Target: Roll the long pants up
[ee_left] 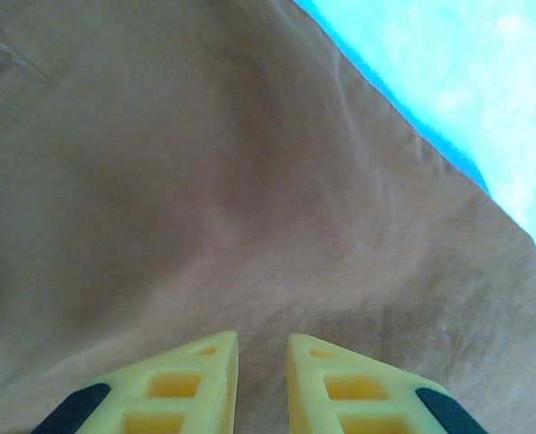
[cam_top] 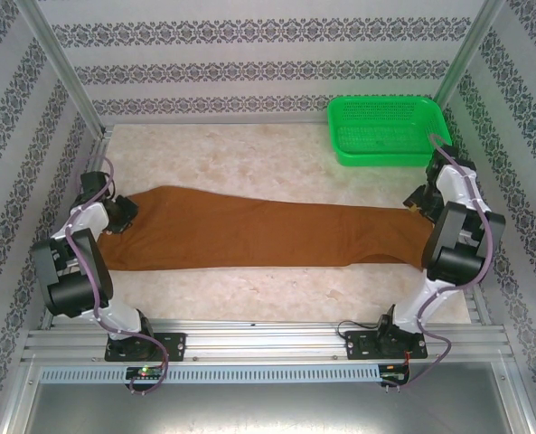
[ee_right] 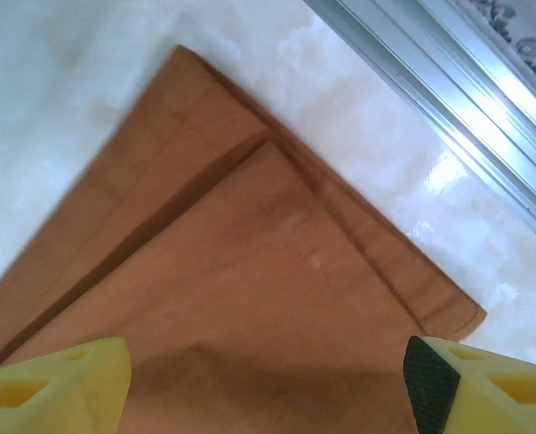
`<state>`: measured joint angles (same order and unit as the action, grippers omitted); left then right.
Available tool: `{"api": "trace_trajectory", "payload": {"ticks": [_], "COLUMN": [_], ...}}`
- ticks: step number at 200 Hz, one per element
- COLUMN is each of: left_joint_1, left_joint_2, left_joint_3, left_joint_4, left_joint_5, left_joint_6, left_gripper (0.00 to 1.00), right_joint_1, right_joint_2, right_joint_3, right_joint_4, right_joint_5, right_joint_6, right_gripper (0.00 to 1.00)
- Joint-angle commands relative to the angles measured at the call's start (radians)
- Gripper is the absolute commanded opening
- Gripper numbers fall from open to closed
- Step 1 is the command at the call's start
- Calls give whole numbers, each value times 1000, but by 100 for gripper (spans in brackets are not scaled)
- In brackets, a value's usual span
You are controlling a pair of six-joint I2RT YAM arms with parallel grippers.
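The long pants (cam_top: 268, 237) lie flat and stretched across the table, wide end at the left, leg ends at the right. My left gripper (cam_top: 123, 212) hovers over the wide left end. In the left wrist view its yellow fingers (ee_left: 204, 380) stand a narrow gap apart with nothing between them, the left gripper (ee_left: 263, 339) just above the rust-brown cloth (ee_left: 204, 181). My right gripper (cam_top: 418, 203) is over the leg ends. In the right wrist view the right gripper (ee_right: 266, 362) is wide open above two stacked hems (ee_right: 249, 271), holding nothing.
A green plastic basket (cam_top: 390, 129) stands at the back right. The pale marbled table (cam_top: 249, 158) shows behind and in front of the pants. An aluminium frame rail (ee_right: 448, 81) runs close beside the leg ends on the right.
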<state>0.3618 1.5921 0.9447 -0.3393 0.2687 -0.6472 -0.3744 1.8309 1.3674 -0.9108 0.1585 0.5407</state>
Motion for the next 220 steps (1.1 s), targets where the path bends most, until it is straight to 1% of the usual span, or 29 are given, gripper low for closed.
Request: {"api": "trace_trajectory", "payload": {"ticks": [1,19,49,55,63,66,70,78,83,84,87,90,116,161,189,220], "left_joint_1": [-69,-103,-133,-138,-145,-148,-150,-155,-158,-158,-160,-162,-174,-186,-188,-190], "left_joint_2": [12,24,49,54,62,65,69,74,78,78,79,80,87,118,120,121], "left_joint_3": [64,104,150,156,165,168,173,179,182,182,183,185,188,202,193,177], "left_joint_4": [1,-29,-53,-55,-60,-62,-65,-68,-70,-70,-72,-72,-71,-69,-61,-56], "left_joint_5": [-14,-33,-47,-50,-53,-55,-56,-59,-60,-60,-62,-62,-67,-65,-63,-63], "left_joint_6": [6,14,18,17,18,17,17,18,16,16,16,16,17,25,25,27], "left_gripper": [23,23,23,23,23,22,22,22,22,22,21,21,21,20,18,19], "right_joint_1": [-26,-52,-72,-75,-77,-78,-80,-82,-81,-81,-82,-82,-82,-83,-74,-69], "right_joint_2": [74,113,168,176,186,190,194,196,192,192,188,183,124,26,29,74], "right_joint_3": [-1,-22,-28,-26,-24,-23,-20,-17,-19,-19,-19,-21,-30,-5,76,94], "right_joint_4": [27,63,93,101,109,111,110,114,117,117,116,116,108,105,61,55], "right_joint_5": [25,-6,-25,-34,-47,-51,-58,-75,-83,-83,-82,-76,-24,-4,-9,6], "right_joint_6": [-30,-32,-35,-36,-37,-38,-37,-40,-39,-40,-38,-35,-26,-12,-13,-12], "right_gripper": [81,80,79,77,72,69,61,37,19,18,6,0,0,0,0,0]}}
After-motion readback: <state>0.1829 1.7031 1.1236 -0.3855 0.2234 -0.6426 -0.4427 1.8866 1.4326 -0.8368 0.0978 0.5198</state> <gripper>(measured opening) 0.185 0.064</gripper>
